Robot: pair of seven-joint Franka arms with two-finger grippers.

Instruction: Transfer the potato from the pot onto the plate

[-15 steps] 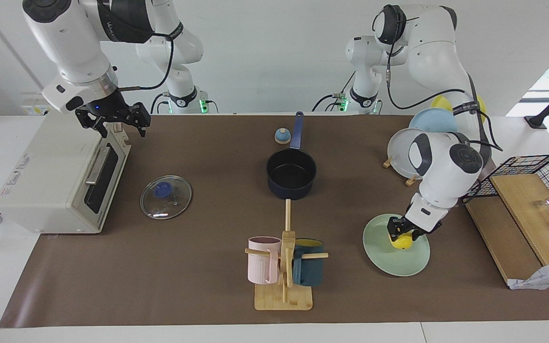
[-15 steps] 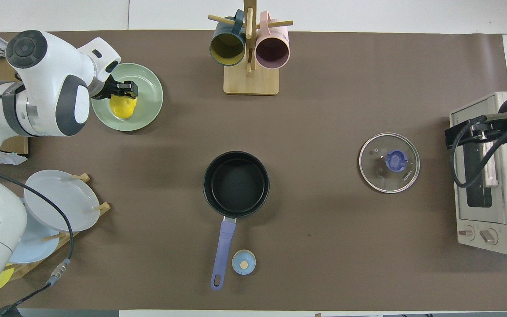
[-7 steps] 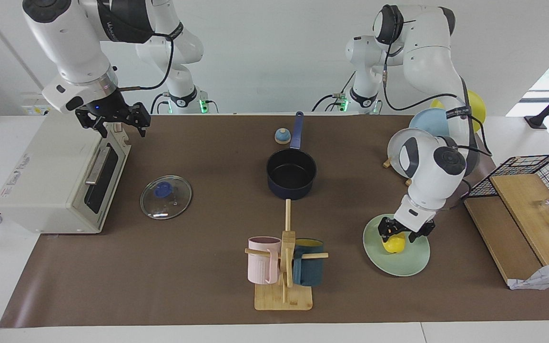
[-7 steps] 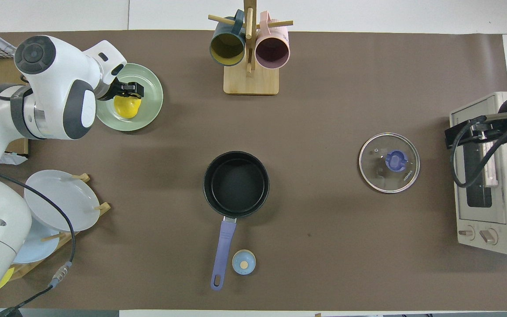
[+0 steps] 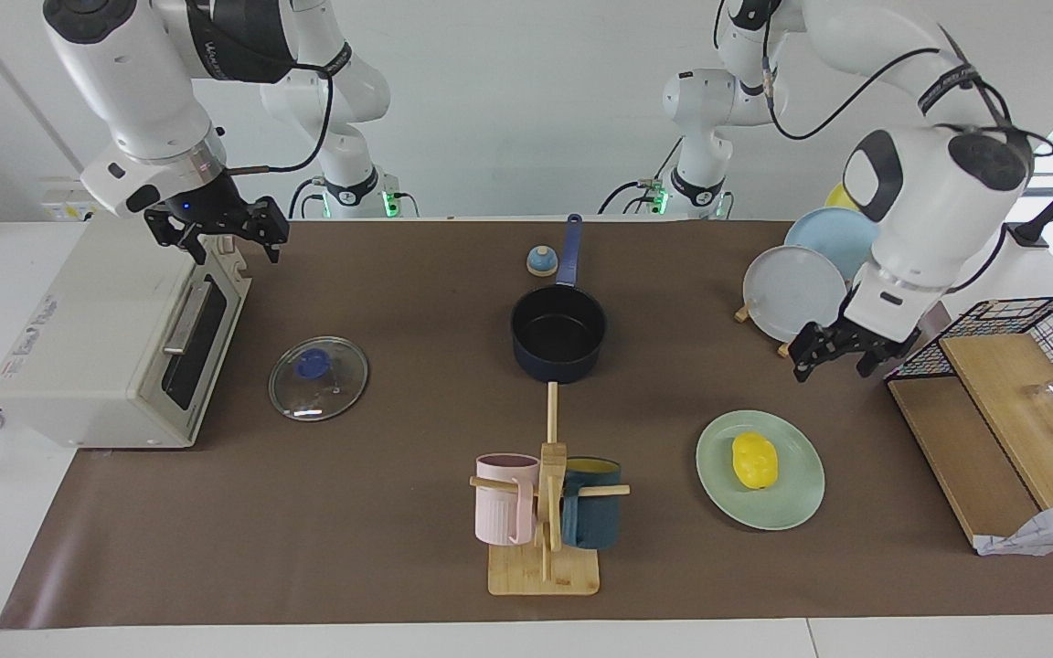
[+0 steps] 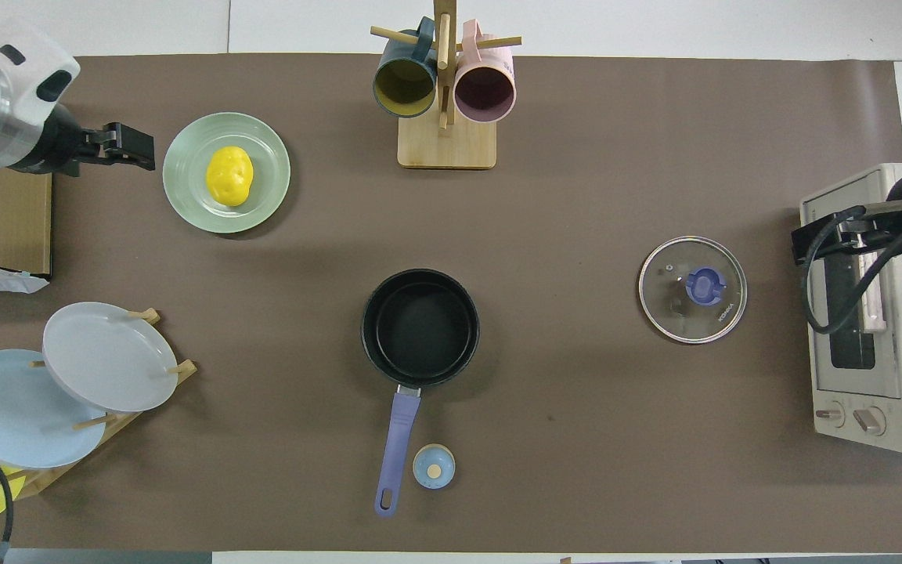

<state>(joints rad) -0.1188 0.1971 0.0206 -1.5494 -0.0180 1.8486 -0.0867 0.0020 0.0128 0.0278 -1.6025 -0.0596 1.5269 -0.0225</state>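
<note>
The small knobbly bright yellow potato point(image 5: 754, 460) lies on the round pale mint-green plate point(image 5: 796, 498), the dark navy saucepan point(image 5: 558, 336) empty. The left gripper point(image 5: 835, 349) hangs over the brown mat beside the plate, jaws spread, holding nothing — best it lifts clear without brushing the plate rack point(image 5: 787, 345). The right gripper point(image 5: 216, 230) waits over the toaster oven point(image 5: 88, 347), jaws spread. One potato, one pot, two mugs point(image 5: 545, 512) — one glass lid point(image 5: 318, 377).

1. Potato point(image 5: 754, 460): bright yellow.
2. Plate point(image 5: 796, 498): pale mint green.
3. Pot point(image 5: 558, 334): dark navy, black inside, blue handle at its 12 o'clock in the facing view.
4. Mugs: one pink point(image 5: 505, 498), one dark teal point(image 5: 591, 514).
</note>
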